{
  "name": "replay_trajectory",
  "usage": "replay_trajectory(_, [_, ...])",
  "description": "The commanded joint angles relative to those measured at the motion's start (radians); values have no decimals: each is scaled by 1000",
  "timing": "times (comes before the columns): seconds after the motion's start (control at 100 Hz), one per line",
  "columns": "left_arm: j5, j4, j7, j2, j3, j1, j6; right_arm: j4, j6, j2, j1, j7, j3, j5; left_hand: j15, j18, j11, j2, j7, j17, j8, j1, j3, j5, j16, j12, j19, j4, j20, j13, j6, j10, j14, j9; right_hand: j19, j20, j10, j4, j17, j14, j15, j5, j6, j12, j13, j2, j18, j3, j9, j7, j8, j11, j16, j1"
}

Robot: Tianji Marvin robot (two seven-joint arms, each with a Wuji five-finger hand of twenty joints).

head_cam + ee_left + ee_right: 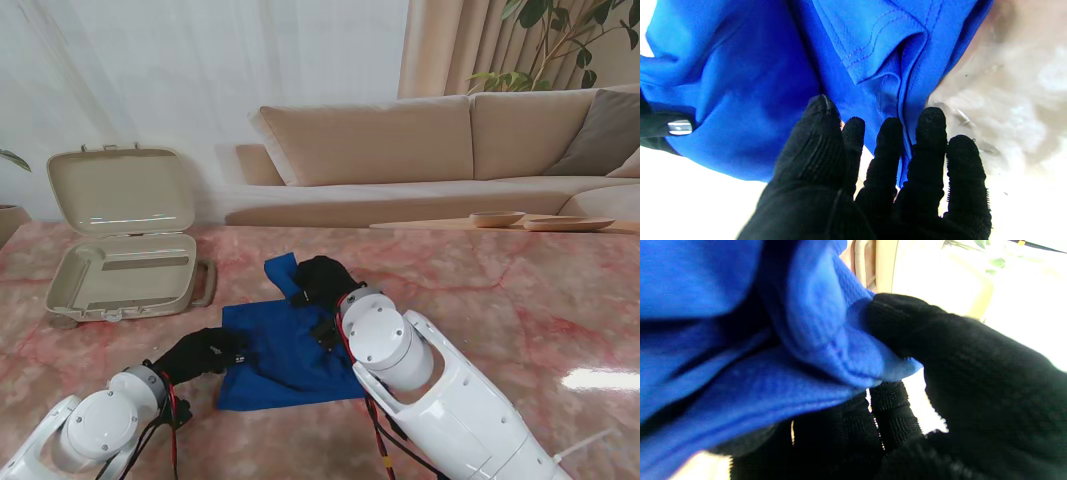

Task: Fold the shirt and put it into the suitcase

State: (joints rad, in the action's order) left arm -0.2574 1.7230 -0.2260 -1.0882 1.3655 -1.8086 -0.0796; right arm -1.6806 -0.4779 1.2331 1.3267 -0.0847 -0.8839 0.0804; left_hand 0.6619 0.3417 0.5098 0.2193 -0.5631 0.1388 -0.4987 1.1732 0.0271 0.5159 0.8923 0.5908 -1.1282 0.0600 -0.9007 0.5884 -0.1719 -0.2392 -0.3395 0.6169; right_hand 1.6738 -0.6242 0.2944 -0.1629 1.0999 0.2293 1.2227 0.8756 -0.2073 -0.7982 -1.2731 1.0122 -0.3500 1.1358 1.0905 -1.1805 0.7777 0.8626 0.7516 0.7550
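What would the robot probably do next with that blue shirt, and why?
Probably carry the pinched cloth across toward me to finish a fold. The right hand is shut on a bunched edge of the blue shirt, while the left hand lies at the shirt's left edge with fingers spread. The shirt looks only partly folded, and the open suitcase sits empty to the left.

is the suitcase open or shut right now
Open. The suitcase sits at the table's far left with its lid standing upright, and its tray shows no cargo; the shirt lies on the table beside it.
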Motion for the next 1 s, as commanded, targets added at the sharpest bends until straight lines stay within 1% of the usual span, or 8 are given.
replay_trajectory(0.0, [-7,12,6,0,6,-18,-3,22,2,9,-2,23,8,-12,-7,24,-12,-41,19,-6,10,4,-38,16,-7,-6,5,-14,2,-1,4,-4,-34,5,0,24,51,66,-18,30,-35,9,77,12,-24,-42,-35,7,-15,-18,-8,1,-36,23])
replay_trajectory(0.11, [-14,29,13,-1,21,-35,-4,44,9,11,-14,28,22,-14,-8,24,-13,-42,21,-6,9,3,-39,17,-8,-6,5,-14,2,-1,4,-6,-36,6,-5,15,42,128,-85,50,-92,-7,86,13,-22,-66,-44,-21,-40,-2,-22,-5,-57,14])
replay_trajectory(0.2, [-20,42,21,-3,32,-47,-5,54,16,11,-18,30,30,-13,-9,24,-14,-41,23,-6,8,2,-39,18,-8,-6,5,-14,2,0,5,-6,-36,7,-16,10,35,165,-135,60,-137,-17,93,18,-13,-84,-48,-42,-58,10,-35,-13,-69,10])
replay_trajectory(0.36, [-29,57,27,-4,48,-63,-11,65,32,13,-22,27,43,-6,-9,24,-16,-42,25,-6,7,2,-39,19,-8,-7,5,-14,2,0,6,-6,-36,7,-52,-1,15,228,-249,75,-192,-34,115,50,70,-151,-56,-135,-96,59,-92,-43,-67,-22])
replay_trajectory(0.51, [-32,64,30,-5,54,-73,-15,81,48,10,-34,42,58,-1,-11,24,-17,-42,29,-6,6,2,-38,18,-8,-7,5,-14,2,0,6,-5,-37,9,-97,-7,0,240,-328,76,-251,-46,119,96,134,-194,-55,-174,-128,109,-153,-80,-82,-39])
replay_trajectory(0.71, [-36,64,11,0,58,-76,-22,106,75,14,-39,51,67,-36,-11,24,-17,-41,30,-6,4,5,-38,20,-8,-6,5,-14,2,1,6,-5,-36,10,-164,-10,6,247,-399,91,-365,-66,98,164,193,-208,-70,-184,-163,183,-230,-141,-124,-81])
replay_trajectory(0.81, [-38,66,7,0,61,-78,-27,102,77,12,-35,60,67,-50,-11,24,-18,-41,32,-7,4,6,-38,19,-8,-7,6,-15,3,0,6,-7,-37,8,-178,-11,2,248,-405,93,-422,-63,101,189,207,-212,-75,-191,-164,200,-246,-169,-146,-91])
replay_trajectory(0.99, [-38,71,8,0,63,-82,-31,95,79,10,-36,69,71,-52,-14,23,-21,-42,35,-10,3,7,-38,19,-9,-7,10,-15,5,-4,4,-8,-37,5,-252,14,-2,249,-446,93,-556,-58,100,231,240,-222,-87,-186,-173,242,-254,-223,-197,-112])
